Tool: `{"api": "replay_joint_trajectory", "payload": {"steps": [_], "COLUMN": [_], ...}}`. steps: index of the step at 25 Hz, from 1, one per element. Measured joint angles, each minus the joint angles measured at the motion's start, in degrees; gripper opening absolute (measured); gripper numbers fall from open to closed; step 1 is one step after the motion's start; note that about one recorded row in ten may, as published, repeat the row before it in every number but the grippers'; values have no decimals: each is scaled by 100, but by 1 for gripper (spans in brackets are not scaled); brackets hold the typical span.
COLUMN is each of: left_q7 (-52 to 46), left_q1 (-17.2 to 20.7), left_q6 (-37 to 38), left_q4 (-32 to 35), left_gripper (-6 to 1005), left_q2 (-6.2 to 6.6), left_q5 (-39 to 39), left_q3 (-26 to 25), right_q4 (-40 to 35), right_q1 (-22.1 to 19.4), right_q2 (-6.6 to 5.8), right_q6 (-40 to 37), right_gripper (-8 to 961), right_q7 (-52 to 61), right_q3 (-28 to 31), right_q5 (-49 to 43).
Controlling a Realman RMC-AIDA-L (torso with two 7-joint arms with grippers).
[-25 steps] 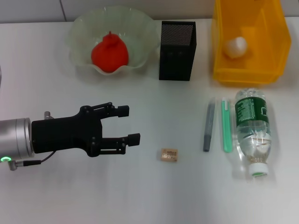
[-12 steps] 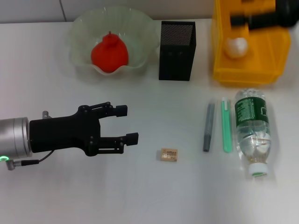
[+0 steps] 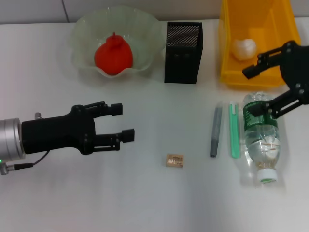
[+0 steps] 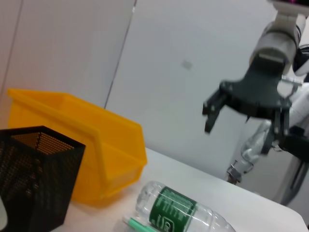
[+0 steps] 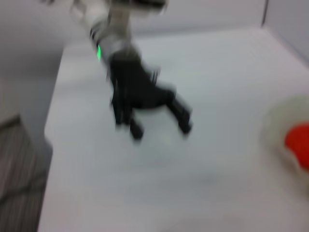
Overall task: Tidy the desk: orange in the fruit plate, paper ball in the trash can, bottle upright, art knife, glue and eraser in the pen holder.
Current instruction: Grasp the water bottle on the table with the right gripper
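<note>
The orange (image 3: 113, 55) lies in the fruit plate (image 3: 82, 36) and shows at the edge of the right wrist view (image 5: 299, 145). The paper ball (image 3: 244, 47) lies in the yellow trash can (image 3: 260, 77). The bottle (image 3: 260, 137) lies on its side, cap toward me, also in the left wrist view (image 4: 178, 212). The slim green art knife (image 3: 234, 129) and grey glue stick (image 3: 215, 131) lie left of it. The eraser (image 3: 175, 160) lies mid-table. The pen holder (image 3: 183, 46) stands upright. My right gripper (image 3: 252, 92) is open, above the bottle's base end. My left gripper (image 3: 123, 122) is open and empty, left of the eraser.
The white table (image 3: 145, 203) ends at a wall behind the plate, holder and bin. The left wrist view shows the trash can (image 4: 77, 135), the pen holder (image 4: 34, 179) and the open right gripper (image 4: 240, 137) above the table.
My right arm has come in from the back right, passed over the trash can and now hangs over the bottle. My left gripper has drawn back a little to the left.
</note>
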Motion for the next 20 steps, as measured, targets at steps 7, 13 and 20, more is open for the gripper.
{"api": "replay_joint_trajectory", "payload": {"steps": [7, 13, 20], "left_q7": [0, 10, 22], "left_q1": [48, 60, 121], "left_q6": [-14, -29, -39], "left_q4": [-10, -14, -14], "left_gripper": [827, 826, 825], "left_q2": [3, 17, 36], "left_q5": [4, 3, 22], "left_q3": [-373, -524, -764], "right_q4": [-147, -241, -357], "right_q1": [442, 546, 585], "right_q2": [216, 278, 457], "right_q6": [58, 150, 219], "right_gripper": [839, 839, 839], "right_q7": [-301, -325, -620], "right_q3": [-400, -959, -1601], "right_q5": [-1765, -2238, -2619]}}
